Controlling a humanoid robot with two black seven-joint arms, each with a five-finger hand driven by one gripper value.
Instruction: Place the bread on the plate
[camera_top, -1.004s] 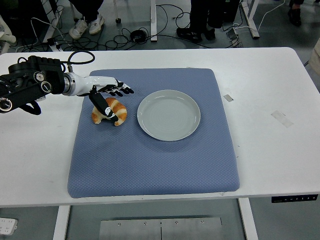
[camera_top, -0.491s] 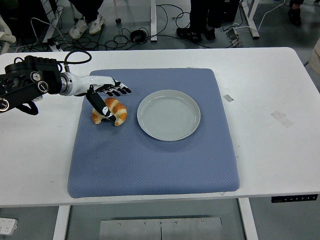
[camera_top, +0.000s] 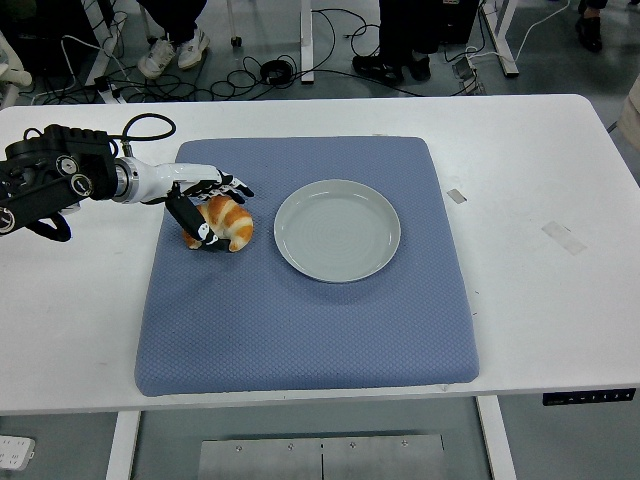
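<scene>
A golden croissant-shaped bread lies on the blue mat, just left of the empty pale grey plate. My left hand reaches in from the left and straddles the bread. Its thumb lies against the bread's left side, and its fingers stretch out just behind the bread's top, still spread. The bread rests on the mat. My right arm does not show.
The mat covers the middle of the white table. Two small pieces of tape lie on the table to the right. Cables and people's feet show on the floor beyond the far edge.
My left hand has drawn back to the left and come lower, so its fingers now sit close behind the bread and the thumb touches it. The bread has barely moved.
</scene>
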